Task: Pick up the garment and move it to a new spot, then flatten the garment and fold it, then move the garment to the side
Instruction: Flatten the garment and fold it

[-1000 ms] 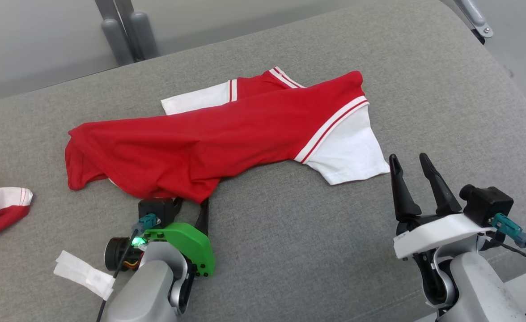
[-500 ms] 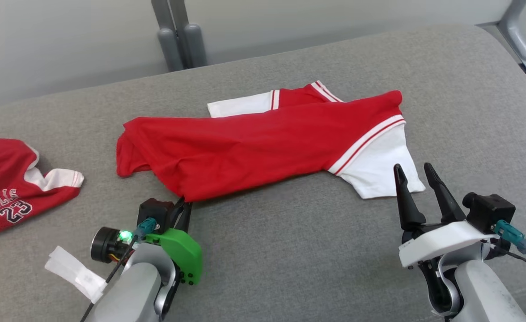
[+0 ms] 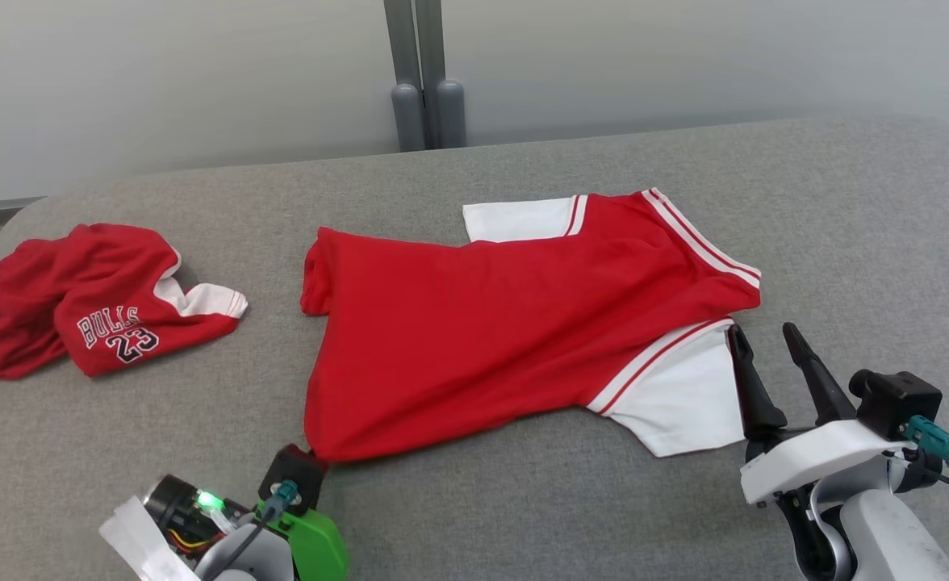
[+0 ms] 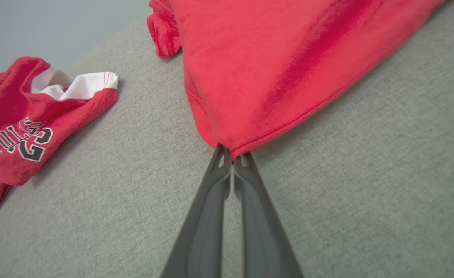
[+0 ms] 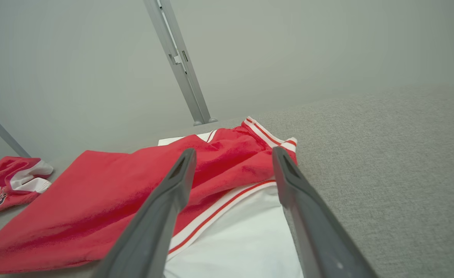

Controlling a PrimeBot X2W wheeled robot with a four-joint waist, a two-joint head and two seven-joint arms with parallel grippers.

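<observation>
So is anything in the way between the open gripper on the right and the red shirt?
Nothing visible. The right gripper stands open at the white sleeve of the shirt, no object between them.

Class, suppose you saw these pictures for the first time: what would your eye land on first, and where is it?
The big red shirt with white sleeves, spread across the middle of the grey table, stands out; the left gripper has its jaws shut on its near left corner. A crumpled red BULLS 23 jersey lies at the table's left end, and the right gripper hovers open by the near white sleeve.
</observation>
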